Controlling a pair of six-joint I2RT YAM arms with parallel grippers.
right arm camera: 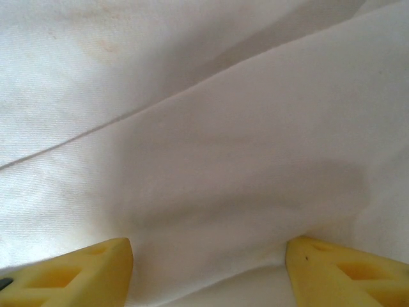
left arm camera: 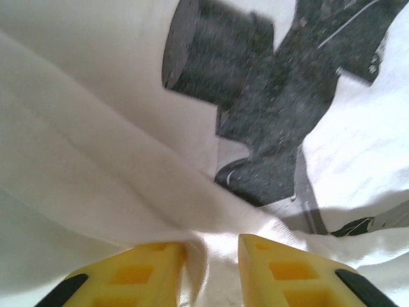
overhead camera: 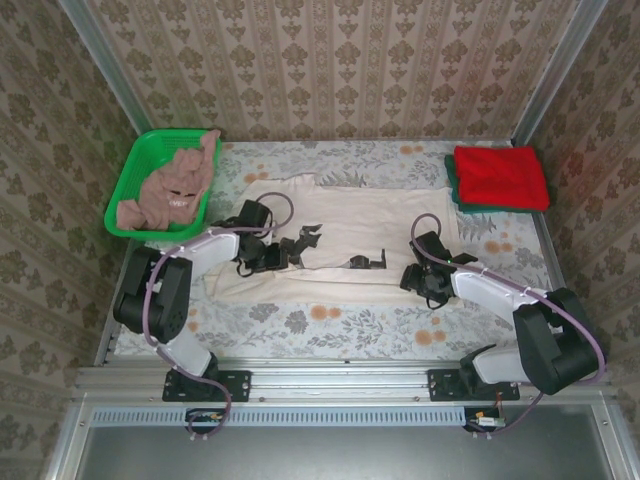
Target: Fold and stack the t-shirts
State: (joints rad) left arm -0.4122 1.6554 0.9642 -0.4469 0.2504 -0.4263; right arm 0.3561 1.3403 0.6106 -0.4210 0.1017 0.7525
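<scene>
Left gripper (left arm camera: 212, 246), narrow, straddles a pleat of the cream t-shirt (overhead camera: 350, 225); clamped or not, I cannot tell. Right gripper (right arm camera: 208, 246) is part open over the other end, so the shirt's long axis runs between them. Past the right gripper, the red t-shirt (overhead camera: 500, 175) tops the dark green t-shirt (overhead camera: 450, 186). Past the left, the pink-brown t-shirt (overhead camera: 175, 185) lies in the basket (overhead camera: 120, 197). Four shirts.

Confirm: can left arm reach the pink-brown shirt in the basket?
Probably, once free: left gripper is closing on a fold of the cream shirt; pink-brown shirt lies uncovered in the green basket beside that arm.
</scene>
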